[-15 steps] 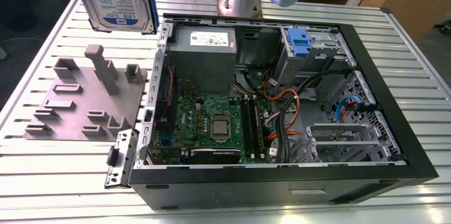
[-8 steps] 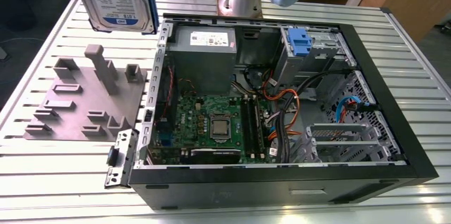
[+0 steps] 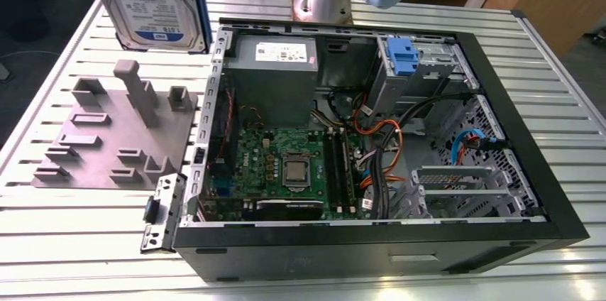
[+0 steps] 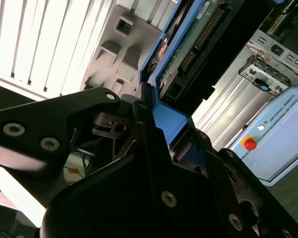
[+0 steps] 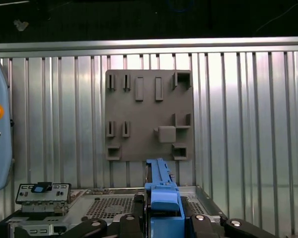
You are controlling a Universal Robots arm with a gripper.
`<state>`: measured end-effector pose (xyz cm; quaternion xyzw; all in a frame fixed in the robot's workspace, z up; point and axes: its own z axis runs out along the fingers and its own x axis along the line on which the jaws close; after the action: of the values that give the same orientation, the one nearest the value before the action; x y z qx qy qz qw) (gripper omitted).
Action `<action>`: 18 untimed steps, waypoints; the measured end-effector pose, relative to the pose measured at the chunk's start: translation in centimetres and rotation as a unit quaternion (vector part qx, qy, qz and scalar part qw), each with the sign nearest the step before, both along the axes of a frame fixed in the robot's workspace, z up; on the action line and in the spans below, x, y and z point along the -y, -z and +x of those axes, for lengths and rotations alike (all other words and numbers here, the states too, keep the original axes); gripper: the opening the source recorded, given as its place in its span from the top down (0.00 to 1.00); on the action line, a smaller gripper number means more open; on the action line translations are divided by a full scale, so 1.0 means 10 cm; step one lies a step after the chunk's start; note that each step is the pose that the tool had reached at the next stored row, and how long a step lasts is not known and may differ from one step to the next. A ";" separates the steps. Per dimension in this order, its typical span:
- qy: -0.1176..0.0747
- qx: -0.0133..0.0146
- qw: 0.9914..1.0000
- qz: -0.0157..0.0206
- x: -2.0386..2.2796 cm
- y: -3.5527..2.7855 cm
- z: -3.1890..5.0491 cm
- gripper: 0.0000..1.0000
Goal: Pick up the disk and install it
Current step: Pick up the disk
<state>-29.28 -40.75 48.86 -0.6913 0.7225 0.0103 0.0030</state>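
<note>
The flat silver hard drive with a white-and-blue label and blue plastic carrier frame [image 3: 156, 3] hung upright in the air. It was raised clear of the grey slotted fixture plate [image 3: 104, 138] and outside the open black computer case [image 3: 541, 152], on the exterior view's left. In the first wrist view the black gripper [image 5: 164, 218] was clamped on the blue frame, so I judged the pick-up done and the seating in the case's metal drive bay [image 3: 426, 59] not yet done.

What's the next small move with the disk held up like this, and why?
Probably carry the disk toward the exterior view's right, over the drive bay. The gripper is shut on its blue frame, and it hangs outside the open computer case, on the grey fixture plate's side.
</note>
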 end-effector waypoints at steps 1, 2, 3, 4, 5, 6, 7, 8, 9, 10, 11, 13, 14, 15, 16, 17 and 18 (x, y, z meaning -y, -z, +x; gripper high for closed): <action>0.000 0.000 1.000 0.000 0.017 0.001 0.000 0.63; 0.000 0.000 1.000 0.000 0.031 0.002 0.000 0.63; 0.000 0.000 1.000 0.000 0.042 0.003 0.003 0.63; 0.000 0.000 1.000 0.000 0.046 0.005 0.009 0.63; 0.000 0.000 1.000 0.000 0.048 0.006 0.018 0.63; 0.000 0.000 1.000 0.000 0.051 0.006 0.033 0.63; 0.000 0.000 1.000 0.000 0.052 0.008 0.052 0.63; 0.000 0.000 1.000 0.000 0.052 0.008 0.077 0.63; 0.000 0.000 1.000 0.000 0.052 0.009 0.102 0.63; 0.000 0.000 1.000 0.000 0.053 0.010 0.126 0.63; 0.000 0.000 1.000 0.000 0.053 0.012 0.150 0.63; 0.000 0.000 1.000 0.000 0.054 0.015 0.191 0.63; 0.000 0.000 1.000 0.000 0.056 0.016 0.203 0.63; 0.000 0.000 1.000 0.000 0.060 0.017 0.211 0.63; 0.000 0.000 1.000 0.000 0.066 0.018 0.220 0.63; 0.000 0.000 1.000 0.000 0.077 0.020 0.226 0.63; 0.000 0.000 1.000 0.000 0.092 0.021 0.233 0.63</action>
<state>-26.95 -41.66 48.65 -0.6913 0.7225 0.0103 0.0030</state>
